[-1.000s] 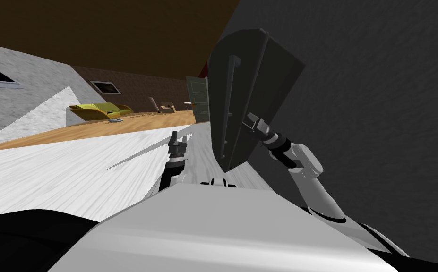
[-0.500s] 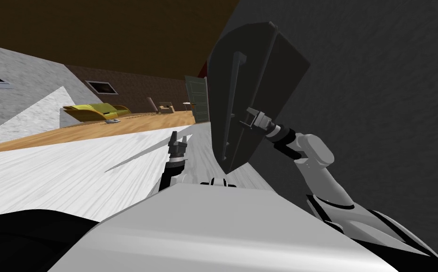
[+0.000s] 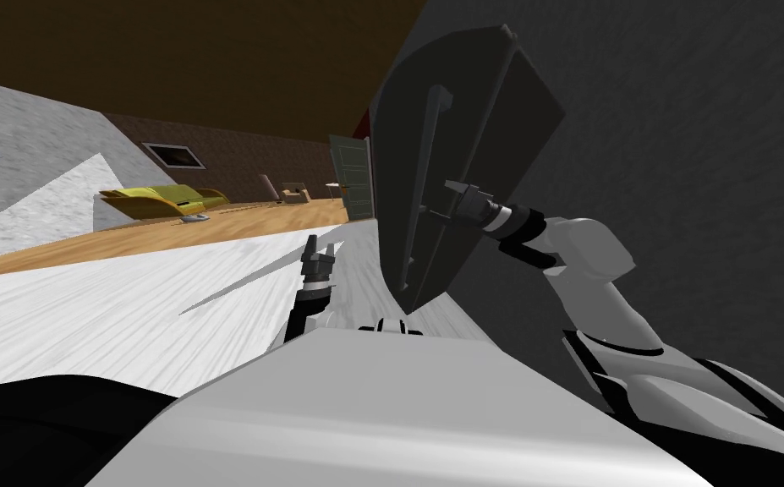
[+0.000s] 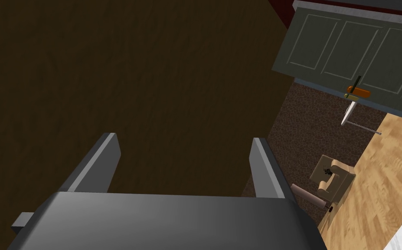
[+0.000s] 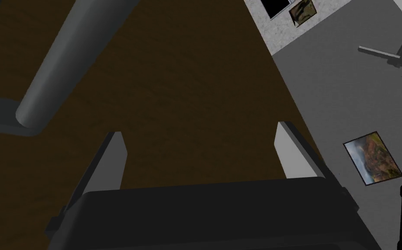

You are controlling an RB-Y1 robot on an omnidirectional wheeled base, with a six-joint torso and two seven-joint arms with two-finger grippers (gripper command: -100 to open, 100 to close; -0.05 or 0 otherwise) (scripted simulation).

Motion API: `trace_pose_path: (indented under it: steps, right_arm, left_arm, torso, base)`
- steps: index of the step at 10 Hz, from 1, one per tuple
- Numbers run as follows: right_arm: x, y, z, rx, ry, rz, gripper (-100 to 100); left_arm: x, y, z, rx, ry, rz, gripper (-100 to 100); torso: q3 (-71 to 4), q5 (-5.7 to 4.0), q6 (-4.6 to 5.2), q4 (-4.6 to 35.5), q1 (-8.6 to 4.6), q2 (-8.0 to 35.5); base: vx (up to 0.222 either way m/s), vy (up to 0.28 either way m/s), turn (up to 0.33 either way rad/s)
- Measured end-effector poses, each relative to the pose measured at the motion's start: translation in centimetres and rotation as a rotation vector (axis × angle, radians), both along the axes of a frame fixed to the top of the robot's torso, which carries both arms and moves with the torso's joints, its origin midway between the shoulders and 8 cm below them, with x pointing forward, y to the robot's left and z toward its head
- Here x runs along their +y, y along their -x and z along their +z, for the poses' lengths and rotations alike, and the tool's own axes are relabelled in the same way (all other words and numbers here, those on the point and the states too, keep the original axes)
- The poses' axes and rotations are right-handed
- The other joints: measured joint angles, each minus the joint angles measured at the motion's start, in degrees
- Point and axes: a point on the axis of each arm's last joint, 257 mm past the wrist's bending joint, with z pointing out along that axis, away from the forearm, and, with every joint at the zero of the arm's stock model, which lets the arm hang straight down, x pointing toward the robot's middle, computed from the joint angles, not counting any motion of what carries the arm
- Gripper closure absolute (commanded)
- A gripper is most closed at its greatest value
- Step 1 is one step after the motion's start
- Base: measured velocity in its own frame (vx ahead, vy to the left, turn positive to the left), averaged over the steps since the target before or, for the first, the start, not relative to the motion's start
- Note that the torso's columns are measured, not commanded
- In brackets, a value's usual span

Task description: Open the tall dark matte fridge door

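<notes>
My right gripper [image 3: 444,203] hangs open and empty beside the fridge door [image 3: 398,144]'s handle [image 5: 67,58]: mid-reach, next straddle the bar and clamp.

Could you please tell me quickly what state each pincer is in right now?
The left pincer is open, holding nothing.
The right pincer is open and empty, beside the fridge handle.
</notes>
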Motion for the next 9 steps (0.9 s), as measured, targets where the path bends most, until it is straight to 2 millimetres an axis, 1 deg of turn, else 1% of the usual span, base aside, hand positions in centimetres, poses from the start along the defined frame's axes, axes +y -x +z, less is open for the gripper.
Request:
trace_pose_path:
  steps: [1, 4, 6, 7, 9]
  right_arm:
    - [-0.4, -0.4, 0.7, -0.041, 0.046, -0.03, -100]
    - [-1.2, -1.7, 2.4, -0.133, 0.152, -0.099, -100]
    - [-2.2, -2.4, 4.2, -0.212, 0.233, -0.165, -100]
    - [-2.4, -2.7, 5.0, -0.241, 0.263, -0.187, -100]
    - [-4.0, -3.5, 7.4, -0.323, 0.336, -0.259, -100]
  left_arm:
    - [0.0, 0.0, 0.0, 0.0, 0.0, 0.0, 0]
    - [0.0, 0.0, 0.0, 0.0, 0.0, 0.0, 0]
    - [0.0, 0.0, 0.0, 0.0, 0.0, 0.0, 0]
    - [0.0, 0.0, 0.0, 0.0, 0.0, 0.0, 0]
    - [0.0, 0.0, 0.0, 0.0, 0.0, 0.0, 0]
  torso:
    - [0.0, 0.03, -0.01, 0.0, 0.13, 0.0]
    - [0.0, -0.03, -0.01, 0.0, -0.07, 0.0]
    - [0.0, 0.02, 0.0, 0.0, 0.05, 0.0]
    - [0.0, 0.01, -0.02, 0.0, 0.04, 0.0]
    - [0.0, 0.01, 0.0, 0.0, 0.06, -0.1]
  base:
    - [0.061, 0.069, -0.018]
    - [0.047, 0.049, -0.019]
    - [0.056, 0.058, -0.032]
    - [0.051, 0.065, -0.025]
    - [0.059, 0.066, -0.027]
